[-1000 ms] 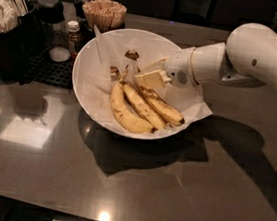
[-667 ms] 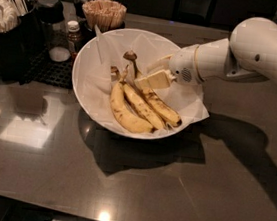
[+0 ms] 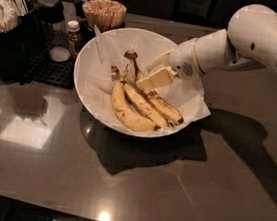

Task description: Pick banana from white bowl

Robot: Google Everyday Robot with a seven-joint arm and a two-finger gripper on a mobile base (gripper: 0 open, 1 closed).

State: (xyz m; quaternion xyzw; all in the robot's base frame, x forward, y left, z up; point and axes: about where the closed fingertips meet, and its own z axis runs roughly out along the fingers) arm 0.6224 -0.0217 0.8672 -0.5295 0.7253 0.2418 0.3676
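The white bowl (image 3: pixel 89 84) stands on the dark counter, lined with crinkled white paper. Inside it lie three speckled yellow bananas. The banana (image 3: pixel 166 111) is the long slim one on the right, and its thin neck rises to a dark stem tip (image 3: pixel 131 55). Two plumper bananas (image 3: pixel 126 110) lie joined to its left. My gripper (image 3: pixel 152 72) reaches in from the right on a white arm. It sits low in the bowl over the upper part of the banana, just below the neck, and hides that stretch.
Behind the bowl stands a cup of wooden stirrers (image 3: pixel 104 12). To its left are a small brown bottle (image 3: pixel 74 33), a black rubber mat (image 3: pixel 45 68) and a dark holder with white packets (image 3: pixel 4 15). The grey counter (image 3: pixel 134 187) stretches out in front.
The upper arm has lifted while my gripper stayed at about the same spot over the banana. The bananas have not moved.
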